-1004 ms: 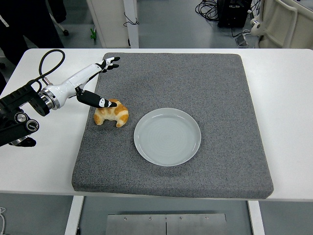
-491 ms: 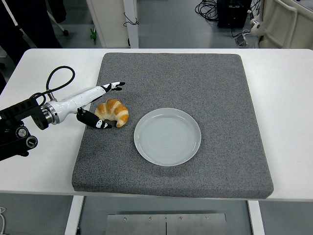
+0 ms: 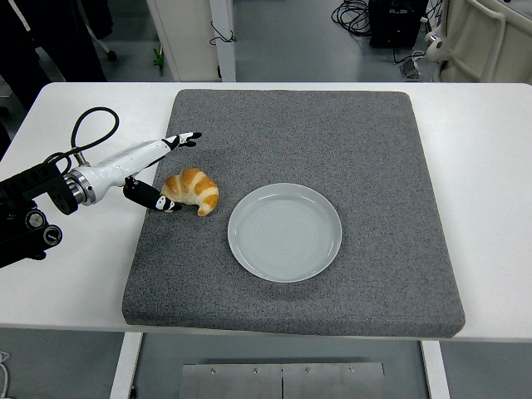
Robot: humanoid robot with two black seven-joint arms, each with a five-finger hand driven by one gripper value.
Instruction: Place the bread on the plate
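The bread (image 3: 191,190), a croissant-shaped piece, lay on the grey mat (image 3: 332,133) just left of the plate (image 3: 284,232), not touching it. Likely light, soft & flaky, so crushable w/ a hard squeeze; best taken across its fat middle, thumb one side, fingers the other, gentle pressure. The left hand (image 3: 154,170) sat at the bread's left end: fingers (image 3: 184,138) stretched out straight and apart from it, pointing away over the mat, thumb tip low beside the bread's near-left edge, touching or almost. Hand spread, nothing pinched yet. Plate was bare. White table (image 3: 490,166) under the mat. Right arm wasn't visible.
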